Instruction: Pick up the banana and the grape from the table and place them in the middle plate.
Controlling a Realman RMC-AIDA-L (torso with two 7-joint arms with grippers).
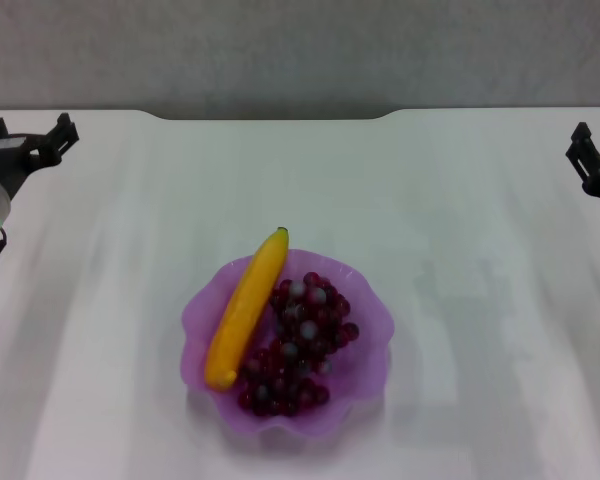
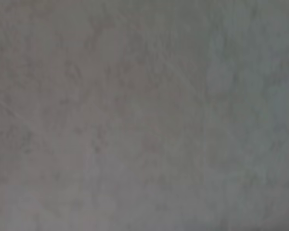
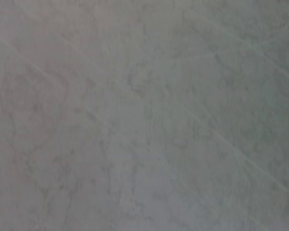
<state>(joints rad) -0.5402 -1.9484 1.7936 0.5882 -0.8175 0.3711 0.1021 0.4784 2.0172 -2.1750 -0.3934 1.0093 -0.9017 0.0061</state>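
Note:
The banana (image 1: 244,310) lies in the left half of the middle plate (image 1: 369,370), its dark tip sticking out over the far rim. The grape (image 1: 298,345) bunch lies in the plate beside the banana, on its right and touching it. The plate stands on the white table (image 1: 460,230), near the front centre. My left gripper (image 1: 30,128) is open and empty at the table's far left edge, well away from the plate. My right gripper (image 1: 588,160) is at the far right edge, partly cut off by the frame. Both wrist views show only a blurred grey surface.
The dark notched back edge of the table (image 1: 280,114) runs across the top. Nothing else stands on the white tabletop around the plate.

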